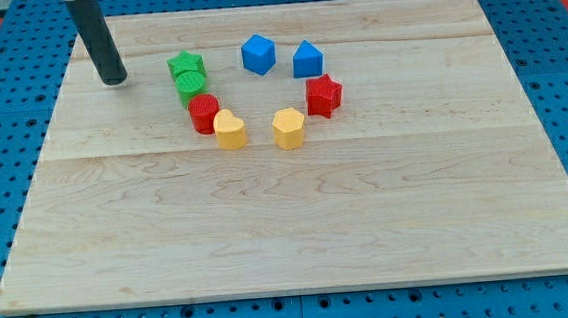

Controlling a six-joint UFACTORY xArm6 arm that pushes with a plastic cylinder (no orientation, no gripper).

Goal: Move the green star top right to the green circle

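The green star (185, 64) lies at the board's upper left of centre, touching the green circle (192, 83) just below it. My tip (114, 80) rests on the board to the left of the green star, about a block's width and more away, touching no block. The rod rises up and to the left out of the view's top.
A red circle (204, 113) touches the green circle from below, with a yellow heart (229, 130) beside it. A yellow hexagon (288, 129), red star (324, 96), blue triangular block (307, 59) and blue cube-like block (258, 55) complete a ring. The wooden board (299, 228) sits on blue pegboard.
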